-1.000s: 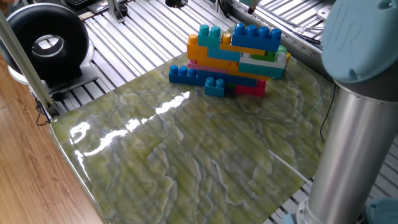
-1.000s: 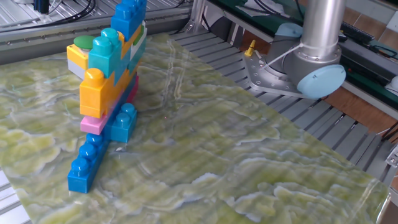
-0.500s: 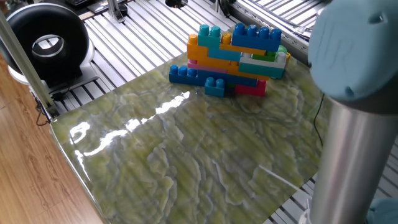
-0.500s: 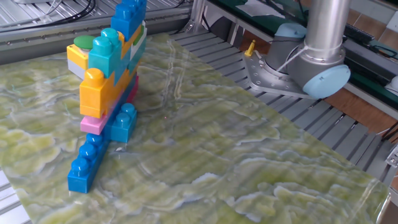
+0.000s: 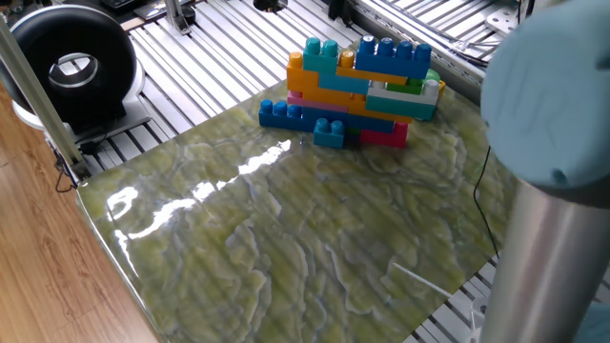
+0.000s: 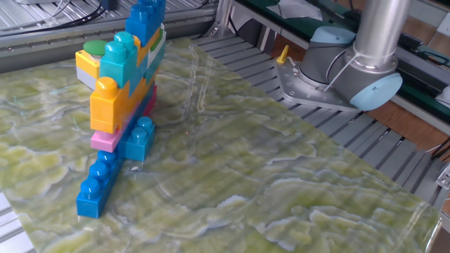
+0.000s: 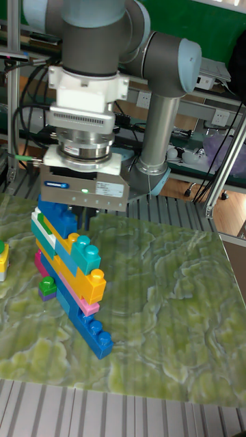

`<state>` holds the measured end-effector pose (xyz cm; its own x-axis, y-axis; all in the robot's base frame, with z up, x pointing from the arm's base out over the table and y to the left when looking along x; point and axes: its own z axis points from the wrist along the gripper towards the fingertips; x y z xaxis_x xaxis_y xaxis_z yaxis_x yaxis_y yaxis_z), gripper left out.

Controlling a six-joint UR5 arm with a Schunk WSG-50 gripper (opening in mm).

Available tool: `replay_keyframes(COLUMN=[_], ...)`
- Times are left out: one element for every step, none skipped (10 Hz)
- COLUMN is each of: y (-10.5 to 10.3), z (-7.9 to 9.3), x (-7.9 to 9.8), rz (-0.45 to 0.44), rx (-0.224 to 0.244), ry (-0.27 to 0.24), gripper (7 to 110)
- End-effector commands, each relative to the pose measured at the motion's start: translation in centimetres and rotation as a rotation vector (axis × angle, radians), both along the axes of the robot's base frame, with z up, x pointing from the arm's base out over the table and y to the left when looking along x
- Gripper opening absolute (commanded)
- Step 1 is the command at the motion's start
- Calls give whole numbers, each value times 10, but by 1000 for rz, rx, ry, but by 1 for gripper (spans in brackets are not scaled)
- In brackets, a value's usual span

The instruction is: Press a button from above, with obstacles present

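Observation:
The obstacles (image 5: 357,90) are a stacked pile of big studded bricks in blue, orange, teal, pink and yellow at the back of the green marbled tabletop (image 5: 286,229). The same obstacles (image 6: 116,91) stand at the left in the other fixed view. A green round cap (image 6: 93,48) on a yellow-and-white block behind the pile looks like the button. In the tall fixed view my gripper (image 7: 83,215) hangs straight over the far end of the obstacles (image 7: 72,273). Its dark fingertips show below its body, beside the top blue brick.
The arm's thick grey column (image 5: 553,219) fills the right foreground, and its base (image 6: 337,67) stands off the table's edge. A black round device (image 5: 71,62) sits on the slatted frame at the back left. A small yellow piece (image 7: 3,259) lies at the left edge.
The arm's big joint has swung further right in one fixed view and lower in the other. The brick pile has not moved.

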<state>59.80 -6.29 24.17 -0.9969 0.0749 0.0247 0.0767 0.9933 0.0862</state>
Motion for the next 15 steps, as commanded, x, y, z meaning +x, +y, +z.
replay_keyframes(y=[37,39,41,42,47,48,50,52,52,52,54,55,59,60,59], z=[-2,-8,-14,-23,-30,-36,-38,-40,-42,-46,-52,-61,-70,-79,-86], x=[-14,-16,-18,-21,-23,-25,-24,-18,-17,-21,-20,-18,-19,-24,-27], rz=[-91,-97,-102,-107,-117,-129,-134,-125,-116,-75,-53,-27,7,32,48], rx=[61,42,22,-6,-10,-25,-22,-19,-22,-33,-34,-48,-52,-61,-76], ry=[18,11,0,-16,-27,-33,-38,-59,-63,-51,-52,-57,-60,-46,-40], gripper=[7,7,7,7,7,7,7,7,7,7,7,7,7,7,7])
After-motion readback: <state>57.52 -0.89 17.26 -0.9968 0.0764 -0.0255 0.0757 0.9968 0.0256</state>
